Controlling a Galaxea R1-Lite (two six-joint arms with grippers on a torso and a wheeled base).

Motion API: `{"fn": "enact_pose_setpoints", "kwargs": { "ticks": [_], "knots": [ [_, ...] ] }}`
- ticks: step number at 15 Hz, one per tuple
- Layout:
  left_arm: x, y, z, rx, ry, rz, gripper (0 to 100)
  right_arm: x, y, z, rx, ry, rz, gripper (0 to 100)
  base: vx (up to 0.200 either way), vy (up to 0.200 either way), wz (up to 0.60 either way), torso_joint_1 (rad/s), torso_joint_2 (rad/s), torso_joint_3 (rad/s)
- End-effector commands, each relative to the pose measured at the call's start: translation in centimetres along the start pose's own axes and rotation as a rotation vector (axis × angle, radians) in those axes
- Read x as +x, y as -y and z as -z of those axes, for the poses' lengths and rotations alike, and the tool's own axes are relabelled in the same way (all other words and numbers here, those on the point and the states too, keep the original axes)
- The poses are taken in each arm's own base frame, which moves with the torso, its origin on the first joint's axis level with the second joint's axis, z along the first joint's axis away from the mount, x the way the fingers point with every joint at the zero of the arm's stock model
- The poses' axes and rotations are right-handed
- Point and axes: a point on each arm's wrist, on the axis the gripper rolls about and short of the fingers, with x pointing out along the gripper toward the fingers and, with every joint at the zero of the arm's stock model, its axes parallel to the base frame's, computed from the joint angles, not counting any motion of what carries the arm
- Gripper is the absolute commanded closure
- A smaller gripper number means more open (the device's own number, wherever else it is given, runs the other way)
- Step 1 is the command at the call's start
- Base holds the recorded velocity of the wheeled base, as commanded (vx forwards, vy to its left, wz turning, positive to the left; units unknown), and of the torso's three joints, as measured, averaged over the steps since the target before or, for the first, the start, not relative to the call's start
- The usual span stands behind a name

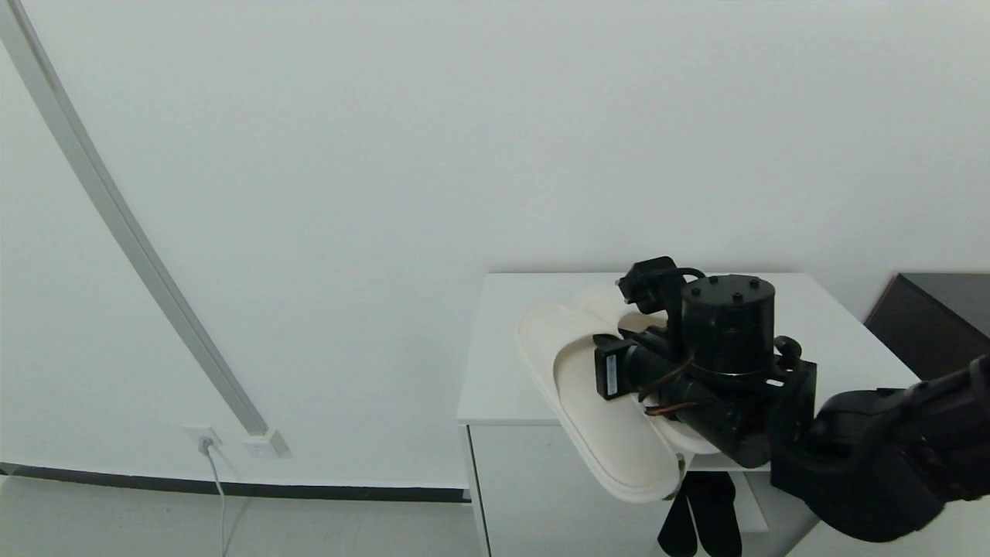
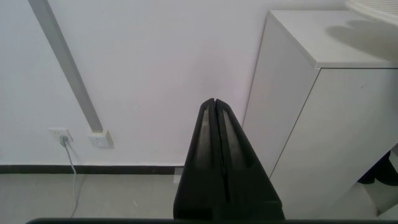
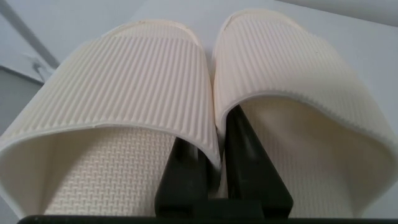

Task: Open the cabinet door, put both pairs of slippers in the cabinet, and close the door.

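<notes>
Two cream slippers [image 1: 611, 433] at lower right of head view, held over front edge of cabinet [image 1: 503, 387]; jaws of right gripper [image 3: 214, 165] pinch adjoining strap walls. Likely light, soft foam: straps best hold. Jaws of left gripper [image 2: 215, 109] pressed together.

My right arm [image 1: 874, 456], lower right, is matte black; its cylindrical wrist housing [image 1: 727, 321] shows four screws, a brown cable [image 1: 667, 379], a white label [image 1: 611, 377]. Left gripper [image 2: 214, 102]: black, tapered.

You're seeing the cream ribbed slippers [image 1: 603, 433] being held side by side, touching, tilting over the white cabinet's [image 1: 495, 371] front edge, toes pointing toward the wall.
</notes>
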Motion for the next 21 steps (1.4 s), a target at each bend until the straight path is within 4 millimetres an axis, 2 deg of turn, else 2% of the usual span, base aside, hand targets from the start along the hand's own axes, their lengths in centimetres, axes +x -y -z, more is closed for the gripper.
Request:
{"fn": "enact_pose_setpoints", "kwargs": {
  "ticks": [1, 3, 6, 17, 21],
  "knots": [
    [0.0, 0.0, 0.0, 0.000, -0.001, 0.000, 100, -3.0, 0.6, -0.8, 0.008, 0.023, -0.047, 100, 0.000, 0.000, 0.00, 0.000, 0.00, 0.000],
    [0.0, 0.0, 0.0, 0.000, 0.001, 0.000, 100, -5.1, 1.0, -0.3, 0.004, 0.006, -0.109, 100, 0.000, 0.000, 0.00, 0.000, 0.00, 0.000],
    [0.0, 0.0, 0.0, 0.001, 0.001, 0.001, 100, -6.9, 1.0, 0.9, -0.007, -0.028, -0.133, 100, 0.000, 0.000, 0.00, 0.000, 0.00, 0.000],
    [0.0, 0.0, 0.0, 0.000, -0.001, 0.003, 100, -7.2, 1.0, 1.2, -0.014, -0.033, -0.132, 100, 0.000, 0.000, 0.00, 0.000, 0.00, 0.000],
    [0.0, 0.0, 0.0, -0.005, -0.001, 0.003, 100, -7.1, 1.0, 1.3, -0.014, -0.039, -0.132, 100, -0.200, 0.000, 0.00, 0.007, 0.00, 0.000]
  ]
}}
